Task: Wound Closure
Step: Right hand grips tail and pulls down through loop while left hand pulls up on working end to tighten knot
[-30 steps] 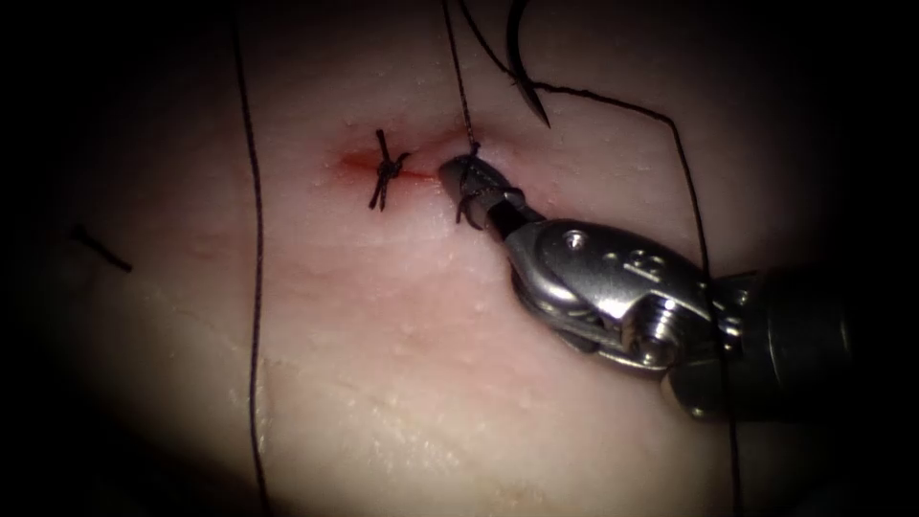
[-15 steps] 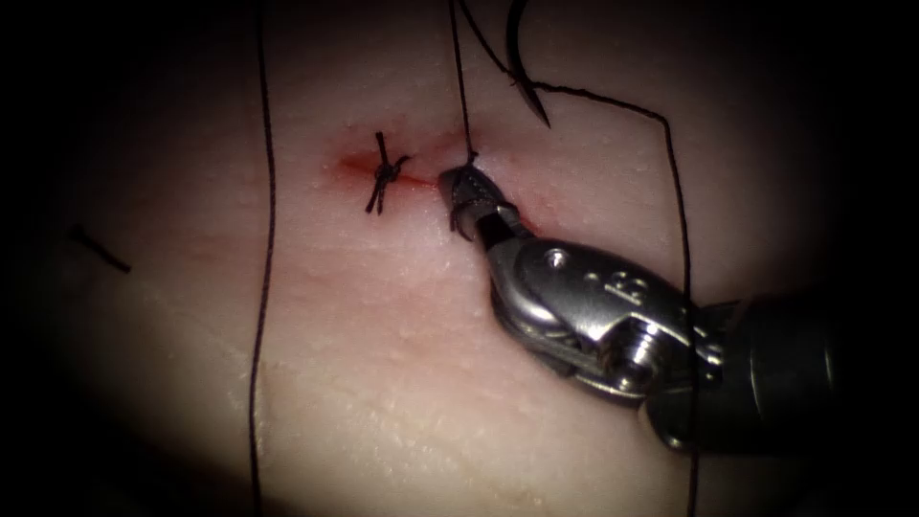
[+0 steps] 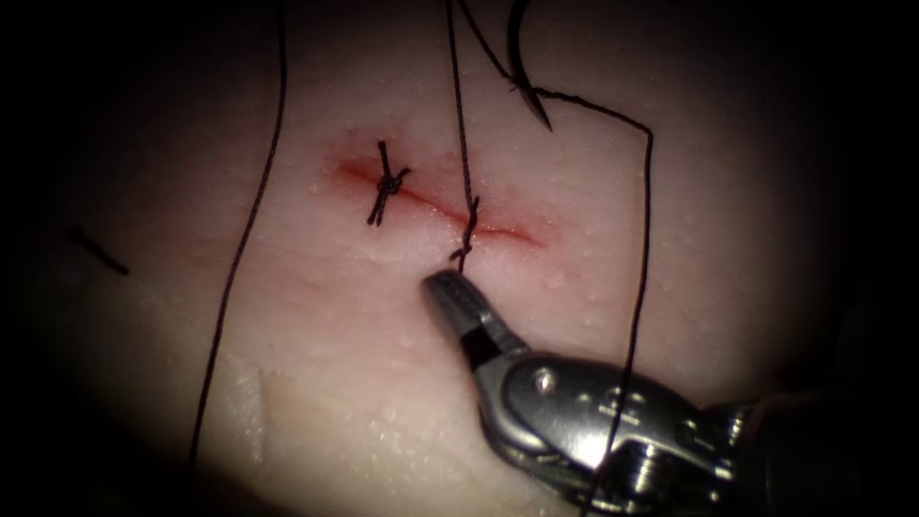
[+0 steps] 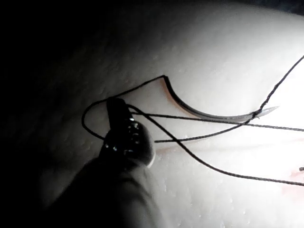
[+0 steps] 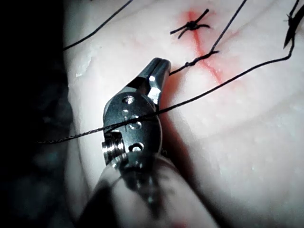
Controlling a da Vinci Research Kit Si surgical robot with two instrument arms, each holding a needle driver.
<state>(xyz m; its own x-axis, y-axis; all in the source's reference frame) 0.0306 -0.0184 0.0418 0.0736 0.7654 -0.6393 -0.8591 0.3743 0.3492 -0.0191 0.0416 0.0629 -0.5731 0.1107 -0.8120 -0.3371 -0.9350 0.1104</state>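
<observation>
So the right tool (image 3: 442, 285) has backed off. Half a second ago its tip was sitting right on the cut (image 3: 431, 203) at the second knot (image 3: 467, 225), and now it's on the near side of the cut, just below that knot. Its fingers (image 3: 459, 306) are closed flat together and, as far as I can see, they've got the second knot's short tail in them. The knot's short tail runs into the tip. A strand goes straight up from that second knot and looks taut. The first knot (image 3: 386, 182) is a bit further left on the cut, and there's red fluid (image 3: 498, 233) along the line. The needle (image 3: 522, 67) is lying loose on the tissue (image 3: 383, 364) on the far side of the cut, over its right half, with the point facing down toward the cut. It isn't stuck in and neither tool has it. The thread (image 3: 643, 239) comes off the needle, drops down on the right and drapes over the right tool's body, and another long strand hangs down well to the left. In the left wrist view the left tool (image 4: 118, 107) looks clamped on the thread, with strands running off its tip past the needle. There's also a little cut end (image 3: 96, 251) lying far left.
</observation>
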